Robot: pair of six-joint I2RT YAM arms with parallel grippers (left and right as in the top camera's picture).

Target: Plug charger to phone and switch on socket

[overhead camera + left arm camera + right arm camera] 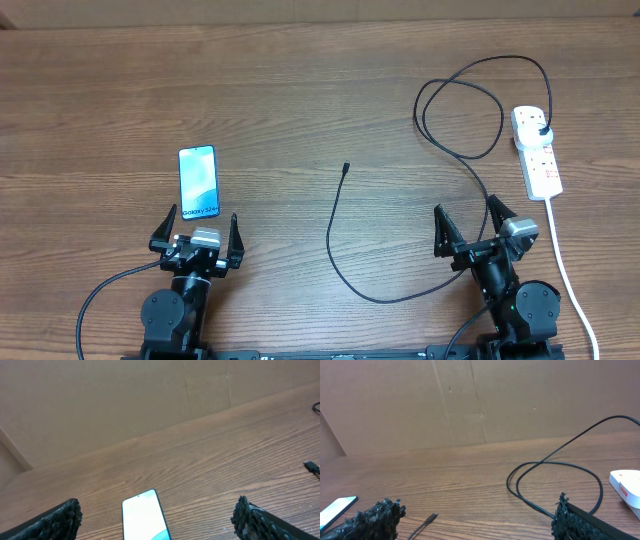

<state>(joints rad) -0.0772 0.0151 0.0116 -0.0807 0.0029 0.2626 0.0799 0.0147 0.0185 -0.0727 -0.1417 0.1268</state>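
Note:
The phone [198,182] lies flat on the wooden table at the left, its light blue screen facing up; the left wrist view shows the phone [142,517] between and beyond the fingers. My left gripper [200,220] is open just in front of it, holding nothing. The charger cable [340,245] curves across the middle, its connector tip [345,167] free on the table, and its black plug [541,131] sits in the white socket strip [536,150] at the right. My right gripper [468,213] is open near the cable, empty. The right wrist view shows the tip [431,518] and cable loop [555,485].
A thick white cord [565,265] runs from the strip toward the front right, past the right arm's base. A brown cardboard wall [125,400] stands behind the table. The cable's big loop [460,110] lies at the back right.

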